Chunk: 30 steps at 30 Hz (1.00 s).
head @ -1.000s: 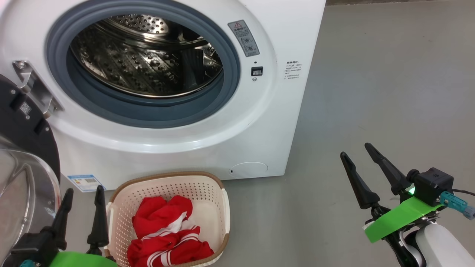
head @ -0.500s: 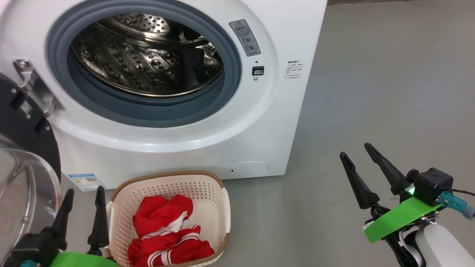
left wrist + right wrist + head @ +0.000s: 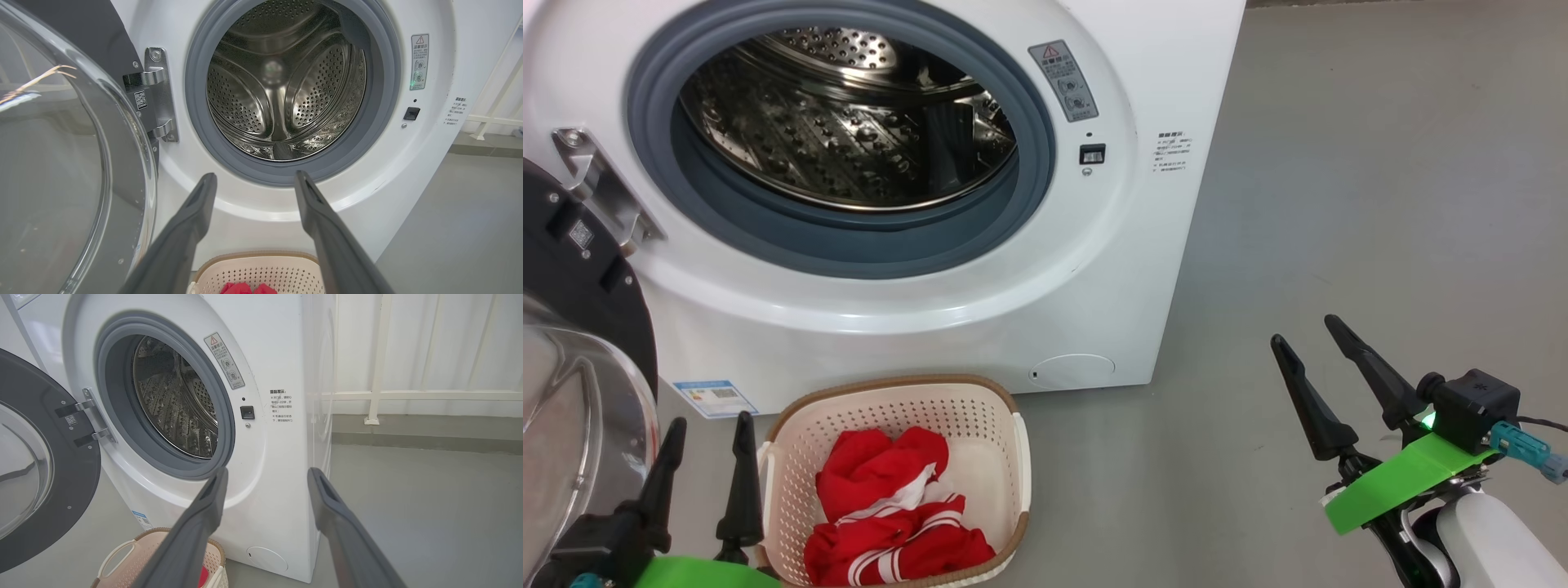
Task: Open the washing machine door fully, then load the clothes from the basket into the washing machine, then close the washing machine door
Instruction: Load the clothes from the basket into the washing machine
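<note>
Grey floor (image 3: 1347,204) right of basket (image 3: 890,383)

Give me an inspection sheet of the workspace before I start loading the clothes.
Surface: smooth grey floor.
Job's things: washing machine with its door swung wide open at the left; drum looks empty; basket on the floor in front of the machine, red clothes heaped inside it.
Clutter: nothing seen.
Grippers: left gripper open and empty, between the door and the basket; right gripper open and empty, above the floor to the right of the machine.
Cables: dark cable and teal plug at the right wrist.
Surroundings: white railing beyond the machine.
</note>
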Tool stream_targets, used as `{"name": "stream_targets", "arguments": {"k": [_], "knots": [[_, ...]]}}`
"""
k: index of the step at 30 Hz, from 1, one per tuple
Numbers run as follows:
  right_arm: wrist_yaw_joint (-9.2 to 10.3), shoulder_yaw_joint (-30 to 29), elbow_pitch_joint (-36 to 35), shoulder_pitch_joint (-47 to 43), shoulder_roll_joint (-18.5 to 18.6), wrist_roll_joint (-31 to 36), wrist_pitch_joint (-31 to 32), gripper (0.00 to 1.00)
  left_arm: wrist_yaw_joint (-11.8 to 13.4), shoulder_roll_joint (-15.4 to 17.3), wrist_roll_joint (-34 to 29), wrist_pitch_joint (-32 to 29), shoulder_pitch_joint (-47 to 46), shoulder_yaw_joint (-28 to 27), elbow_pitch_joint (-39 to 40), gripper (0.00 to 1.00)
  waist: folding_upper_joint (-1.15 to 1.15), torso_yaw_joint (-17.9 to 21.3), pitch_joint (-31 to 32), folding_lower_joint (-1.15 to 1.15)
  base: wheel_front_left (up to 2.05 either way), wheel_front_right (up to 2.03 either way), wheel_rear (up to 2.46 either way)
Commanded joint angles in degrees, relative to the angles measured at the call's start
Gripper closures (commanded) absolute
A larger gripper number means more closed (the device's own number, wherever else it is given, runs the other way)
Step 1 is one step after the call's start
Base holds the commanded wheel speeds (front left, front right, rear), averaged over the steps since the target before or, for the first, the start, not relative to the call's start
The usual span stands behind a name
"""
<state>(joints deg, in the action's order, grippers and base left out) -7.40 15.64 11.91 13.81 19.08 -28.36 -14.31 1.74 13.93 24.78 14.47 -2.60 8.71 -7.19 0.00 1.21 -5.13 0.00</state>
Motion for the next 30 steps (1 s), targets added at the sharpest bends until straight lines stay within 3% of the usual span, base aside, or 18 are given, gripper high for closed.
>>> {"name": "stream_targets", "arguments": {"k": [1, 16, 30], "knots": [[-0.09, 0.72, -1.38, 0.67, 0.43, 0.33, -0.69, 0.00, -0.38, 1.19, -0.35, 0.52, -2.24, -2.40, 1.08, 0.00, 0.00, 0.01, 0.03, 0.00, 0.00, 0.00, 0.00], [-0.09, 0.48, -1.89, 1.07, 0.36, 0.59, -0.69, 0.00, -0.21, 0.94, -0.27, 0.52, -3.04, -2.49, 0.61, 0.00, 0.00, 0.01, -1.87, 0.00, 0.00, 0.00, 0.00], [-0.09, 0.38, -2.87, 3.43, 0.10, 1.29, -0.69, 0.00, -0.88, 0.65, -0.06, 0.35, -7.22, -1.04, -1.41, 0.00, 0.00, 0.39, -8.61, 0.00, 0.00, 0.00, 0.00]]}}
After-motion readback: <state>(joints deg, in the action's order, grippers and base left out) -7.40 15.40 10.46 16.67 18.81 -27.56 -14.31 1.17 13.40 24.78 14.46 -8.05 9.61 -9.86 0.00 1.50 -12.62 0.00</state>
